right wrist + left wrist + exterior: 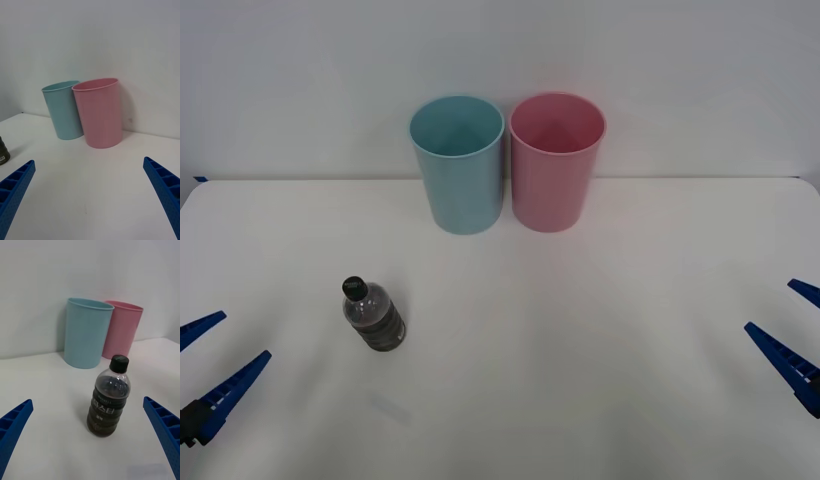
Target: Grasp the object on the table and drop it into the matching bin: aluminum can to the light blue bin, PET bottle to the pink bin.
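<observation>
At the table's (600, 330) left edge hung the left gripper (212, 362), fingers spread, empty; likewise spread at the right edge, the right gripper (790, 330). Stood upright near the left gripper, clear of it, the bottle (373, 314). Stood farther back, side by side, the blue bin (458, 165) and pink bin (555, 163).
</observation>
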Controlling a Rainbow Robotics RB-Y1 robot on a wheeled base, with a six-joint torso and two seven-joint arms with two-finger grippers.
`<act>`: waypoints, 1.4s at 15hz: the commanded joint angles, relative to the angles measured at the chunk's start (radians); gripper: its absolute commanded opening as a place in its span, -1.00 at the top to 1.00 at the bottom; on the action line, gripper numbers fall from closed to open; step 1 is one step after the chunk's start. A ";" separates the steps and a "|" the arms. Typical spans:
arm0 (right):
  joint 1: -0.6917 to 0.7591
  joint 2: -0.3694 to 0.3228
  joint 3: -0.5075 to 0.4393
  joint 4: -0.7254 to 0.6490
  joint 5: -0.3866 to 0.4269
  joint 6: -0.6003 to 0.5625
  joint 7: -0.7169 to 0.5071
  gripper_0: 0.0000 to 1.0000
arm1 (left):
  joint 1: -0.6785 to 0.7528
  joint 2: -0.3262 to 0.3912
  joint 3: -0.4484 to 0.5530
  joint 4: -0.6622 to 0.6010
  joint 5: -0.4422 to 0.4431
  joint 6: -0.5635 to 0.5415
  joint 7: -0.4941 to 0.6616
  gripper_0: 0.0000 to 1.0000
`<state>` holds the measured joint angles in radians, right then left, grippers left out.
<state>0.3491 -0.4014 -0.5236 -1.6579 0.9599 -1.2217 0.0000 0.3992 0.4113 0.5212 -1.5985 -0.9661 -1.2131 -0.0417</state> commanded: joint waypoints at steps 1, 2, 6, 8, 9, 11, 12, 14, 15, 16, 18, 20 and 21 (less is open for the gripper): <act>0.000 0.000 0.000 0.000 0.000 0.000 0.000 -1.00 | 0.017 0.004 -0.012 0.000 -0.022 -0.002 -0.026 -1.00; 0.000 0.000 0.000 0.000 0.000 0.000 0.000 -1.00 | 0.020 0.003 -0.018 0.003 -0.036 -0.002 -0.064 -1.00; 0.000 0.000 0.000 0.000 0.000 0.000 0.000 -1.00 | 0.013 0.004 -0.056 0.069 -0.037 0.000 -0.190 -1.00; 0.000 0.000 0.000 0.000 0.000 0.000 0.000 -1.00 | 0.006 0.004 -0.078 0.092 -0.037 0.000 -0.205 -1.00; 0.000 0.000 0.000 0.000 0.000 0.000 0.000 -1.00 | 0.003 0.004 -0.089 0.100 -0.037 0.001 -0.211 -1.00; 0.000 0.000 0.000 0.000 0.000 0.000 0.000 -1.00 | -0.011 0.004 -0.112 0.121 -0.036 0.009 -0.219 -1.00; 0.000 0.000 0.000 0.000 0.000 0.000 0.000 -1.00 | -0.023 0.004 -0.124 0.138 -0.036 0.015 -0.228 -1.00; 0.000 0.000 0.000 0.000 0.000 0.000 0.000 -1.00 | -0.054 0.003 -0.150 0.184 -0.036 0.026 -0.259 -1.00; 0.000 0.000 0.000 0.000 0.000 0.000 0.000 -1.00 | -0.075 0.003 -0.167 0.216 -0.031 0.038 -0.296 -1.00; 0.000 0.000 0.000 0.000 0.000 0.000 0.000 -1.00 | -0.095 0.003 -0.179 0.244 -0.026 0.043 -0.308 -1.00; 0.000 0.000 0.000 0.000 0.000 0.000 0.000 -1.00 | -0.134 0.003 -0.208 0.279 -0.026 0.058 -0.317 -1.00; 0.000 0.000 0.000 0.000 0.000 0.000 0.000 -1.00 | -0.152 -0.002 -0.240 0.281 -0.020 0.093 -0.319 -1.00; 0.000 0.000 0.000 0.000 0.000 0.000 0.000 -1.00 | -0.157 -0.006 -0.253 0.281 -0.019 0.106 -0.319 -1.00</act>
<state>0.3491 -0.4014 -0.5236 -1.6581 0.9599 -1.2217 0.0001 0.2461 0.4083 0.2780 -1.3178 -0.9866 -1.1176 -0.3605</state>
